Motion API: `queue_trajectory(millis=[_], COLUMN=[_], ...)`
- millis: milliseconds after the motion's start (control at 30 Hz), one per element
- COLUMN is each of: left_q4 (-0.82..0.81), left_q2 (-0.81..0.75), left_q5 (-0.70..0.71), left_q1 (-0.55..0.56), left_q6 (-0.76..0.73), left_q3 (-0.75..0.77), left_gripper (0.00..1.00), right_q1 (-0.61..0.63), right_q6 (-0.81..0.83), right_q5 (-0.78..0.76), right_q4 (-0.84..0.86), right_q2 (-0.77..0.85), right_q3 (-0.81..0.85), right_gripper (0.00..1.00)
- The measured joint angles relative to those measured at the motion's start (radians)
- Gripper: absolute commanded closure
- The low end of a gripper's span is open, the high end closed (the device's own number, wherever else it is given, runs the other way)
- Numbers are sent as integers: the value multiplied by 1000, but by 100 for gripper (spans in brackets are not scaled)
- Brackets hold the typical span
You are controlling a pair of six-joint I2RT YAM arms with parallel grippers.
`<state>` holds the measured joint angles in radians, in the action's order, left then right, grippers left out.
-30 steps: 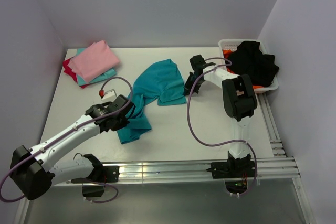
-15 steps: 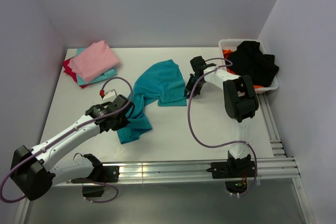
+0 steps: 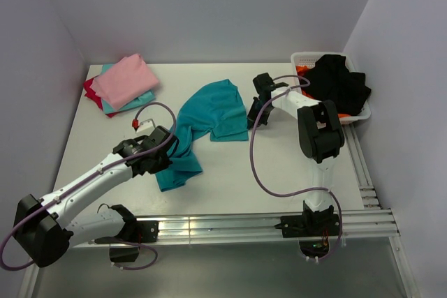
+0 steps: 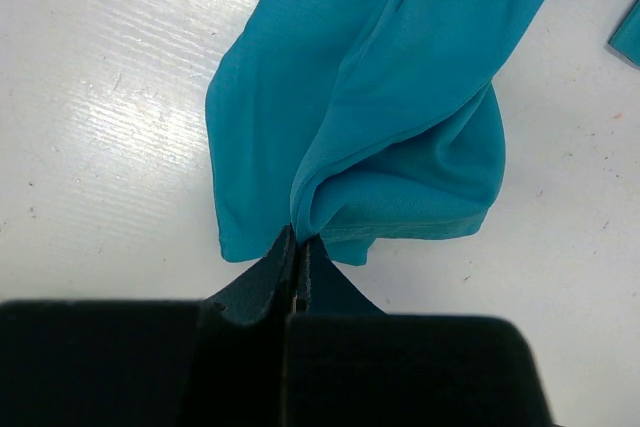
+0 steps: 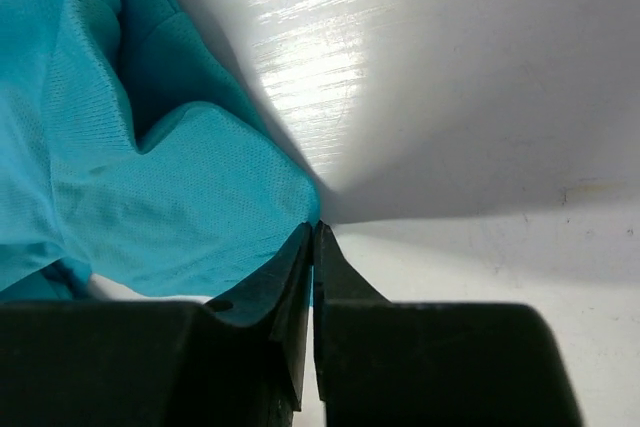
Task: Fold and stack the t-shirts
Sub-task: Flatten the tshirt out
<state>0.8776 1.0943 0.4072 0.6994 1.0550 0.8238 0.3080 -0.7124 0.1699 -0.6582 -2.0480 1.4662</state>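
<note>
Mid-table, the teal shirt point(image 3: 204, 118) lies crumpled, strung on a diagonal between my two arms and nowhere near flat. My left gripper point(image 4: 298, 243) is clenched on a bunched fold at the shirt's near end. My right gripper point(image 5: 314, 232) is pinched tight on a corner at the shirt's right edge, with what looks like only a sliver of cloth between the tips.

At the far left corner sits the stack: pink shirt point(image 3: 126, 80) on top, with a lighter teal shirt point(image 3: 140, 100) and a red shirt point(image 3: 90, 91) showing beneath it. I judge those three done. The basket point(image 3: 308, 55) at far right holds black cloth point(image 3: 339, 85) and a bit of orange cloth point(image 3: 302, 71) — probably more to fold, though I cannot tell how many pieces. So one shirt is in hand, not yet spread, with every fold and the stacking left to do.

For room, the table point(image 3: 230, 165) is bare on the near side of the shirt and between the arms — enough, I think, to draw it out flat. The stack is well apart from the shirt. The basket is near my right gripper but not touching it. Walls close off the left, the back and the right, so any pull is best kept toward the middle.
</note>
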Motion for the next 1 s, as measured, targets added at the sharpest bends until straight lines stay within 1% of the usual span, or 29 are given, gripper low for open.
queue_trajectory(millis=[100, 333, 400, 467, 533, 667, 767, 867, 1000], left_q4=[0, 2, 37, 91, 116, 140, 148, 182, 248], left_q2=[0, 0, 4, 15, 24, 47, 59, 60, 37], left_q5=[0, 2, 12, 29, 50, 71, 70, 70, 66], left_q1=[0, 0, 0, -1, -3, -4, -5, -5, -5], left_q6=[0, -1, -10, -26, -53, -146, -229, -299, -386], left_q3=[0, 0, 23, 100, 227, 523, 694, 799, 893], left_gripper=[100, 100, 100, 100, 100, 100, 100, 100, 100], right_q1=[0, 0, 0, 0, 0, 0, -5, -14, -39], right_q6=[0, 4, 8, 16, 34, 81, 109, 136, 163], right_q5=[-2, -1, -1, -1, -3, -17, -30, -34, -27], right_q4=[-2, -13, -36, -78, -136, -209, -256, -282, -294], right_q2=[0, 4, 10, 15, 28, 101, 199, 375, 640], right_q3=[5, 7, 26, 85, 195, 488, 657, 705, 629], right_gripper=[100, 100, 100, 100, 100, 100, 100, 100, 100])
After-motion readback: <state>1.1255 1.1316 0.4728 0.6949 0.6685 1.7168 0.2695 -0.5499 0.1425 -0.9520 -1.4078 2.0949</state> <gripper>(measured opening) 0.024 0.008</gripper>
